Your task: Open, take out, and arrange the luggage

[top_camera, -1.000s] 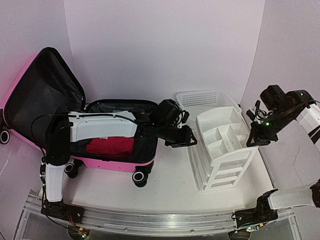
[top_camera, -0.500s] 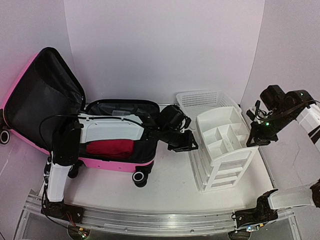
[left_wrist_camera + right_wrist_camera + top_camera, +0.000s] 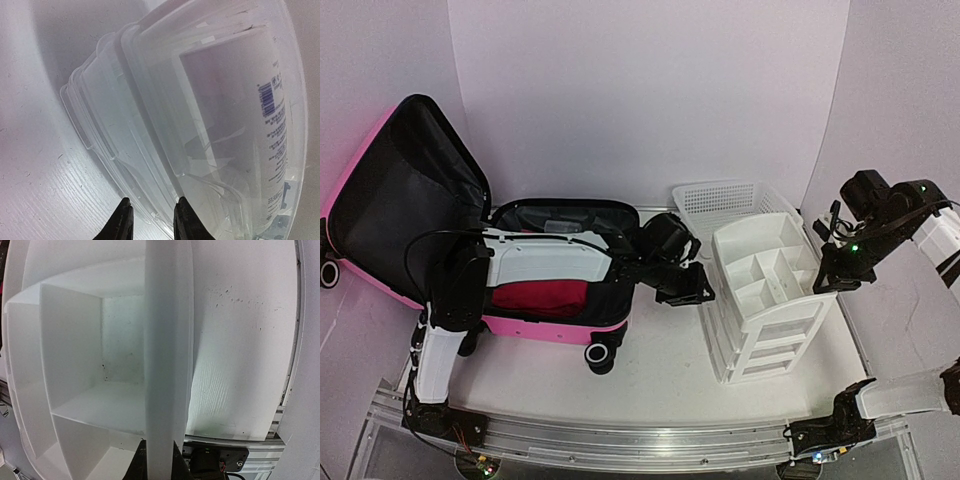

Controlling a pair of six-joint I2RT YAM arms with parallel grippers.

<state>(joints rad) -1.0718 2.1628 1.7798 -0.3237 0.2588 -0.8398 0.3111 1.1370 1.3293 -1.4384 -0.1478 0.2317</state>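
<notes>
Container (image 3: pixel 210 115) rim inside left gripper (image 3: pixel 152 210), narrower than before, hold unclear; right gripper (image 3: pixel 158 460) clamps organizer (image 3: pixel 167 340) wall.

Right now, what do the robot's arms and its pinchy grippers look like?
The left arm and right arm have smooth white tube sections joined by chunky black joints. Thin black cables loop along them, and small green lights glow on the right one. The left gripper and right gripper each end in two slim black fingers.
</notes>
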